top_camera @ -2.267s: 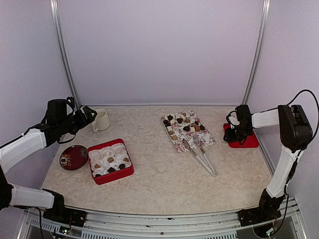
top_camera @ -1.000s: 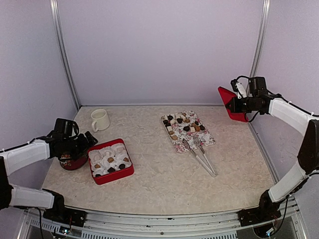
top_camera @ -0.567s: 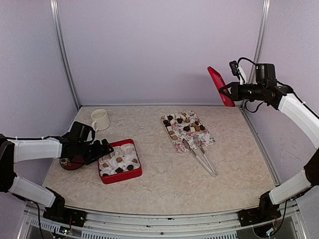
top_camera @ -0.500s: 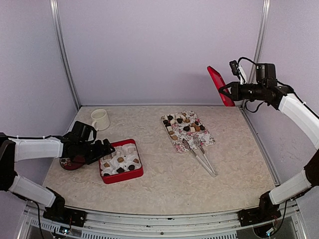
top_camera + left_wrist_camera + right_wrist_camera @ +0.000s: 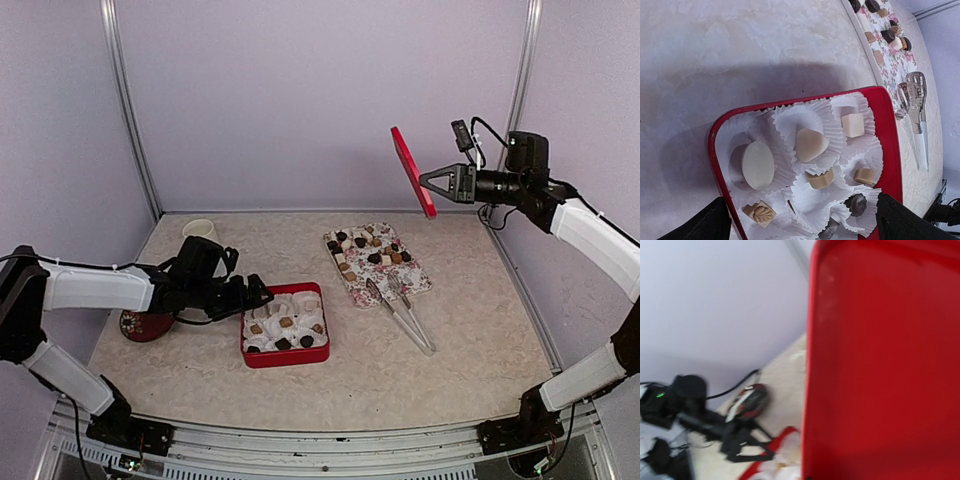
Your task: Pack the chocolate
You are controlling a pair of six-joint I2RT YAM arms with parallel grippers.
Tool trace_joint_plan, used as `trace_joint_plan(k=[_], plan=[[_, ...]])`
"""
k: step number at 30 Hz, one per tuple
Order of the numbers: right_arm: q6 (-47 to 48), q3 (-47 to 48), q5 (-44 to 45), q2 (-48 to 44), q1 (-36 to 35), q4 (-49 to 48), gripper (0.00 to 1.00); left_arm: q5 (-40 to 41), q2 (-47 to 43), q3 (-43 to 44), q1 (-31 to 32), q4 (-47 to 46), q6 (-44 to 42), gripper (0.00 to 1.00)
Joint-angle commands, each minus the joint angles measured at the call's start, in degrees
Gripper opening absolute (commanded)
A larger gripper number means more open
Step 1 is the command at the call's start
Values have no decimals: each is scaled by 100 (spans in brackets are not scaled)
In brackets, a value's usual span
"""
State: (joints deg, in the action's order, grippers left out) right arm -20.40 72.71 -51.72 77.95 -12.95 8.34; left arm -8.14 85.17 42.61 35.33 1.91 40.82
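Observation:
The red box [image 5: 285, 361] with white paper cups holds several chocolates [image 5: 286, 323], cream, tan and dark. My left gripper [image 5: 250, 297] is at its left side; in the left wrist view its fingers straddle the box [image 5: 890, 150], one outside each side wall, wide open, above the chocolates [image 5: 811, 144]. More chocolates [image 5: 372, 257] lie on the floral tray [image 5: 418, 280]. My right gripper [image 5: 432, 183] is shut on the red lid [image 5: 412, 172], held on edge high above the tray. The lid [image 5: 880, 365] fills the right half of the right wrist view and hides the fingers.
Metal tongs [image 5: 405, 312] lie off the floral tray's near right corner. A cream mug [image 5: 200, 229] stands at the back left. A dark red oval dish [image 5: 145, 326] sits by my left forearm. Walls close the back and both sides.
My left gripper has slid the red box to the right, toward the table's middle. My right gripper has lifted the red lid off the table and carried it up and left.

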Motion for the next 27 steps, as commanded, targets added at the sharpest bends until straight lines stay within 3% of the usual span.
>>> trace_joint_plan(k=[1,5,12,16,21,27], plan=[[-535,-141,-867,-43,-453,-1300,0,324,-744,215,14,-339,-491,99],[-1394,-274,-1440,131,-988,-2656,0,180,-1610,18,-13,-1086,-992,99],[-3142,11,-2321,615,-1674,-5214,0,-780,-2669,-850,43,-3665,-1563,99],[-4000,514,-2964,996,-2144,-6356,0,-1211,-3146,-1078,255,-4251,-2669,99],[-4160,850,-3630,1149,-2675,-6629,0,-1686,-3564,-1127,316,-4028,-3731,99],[-4325,1118,-3902,1226,-3251,-6836,0,-2529,-3602,-1187,388,-4452,-3658,94]])
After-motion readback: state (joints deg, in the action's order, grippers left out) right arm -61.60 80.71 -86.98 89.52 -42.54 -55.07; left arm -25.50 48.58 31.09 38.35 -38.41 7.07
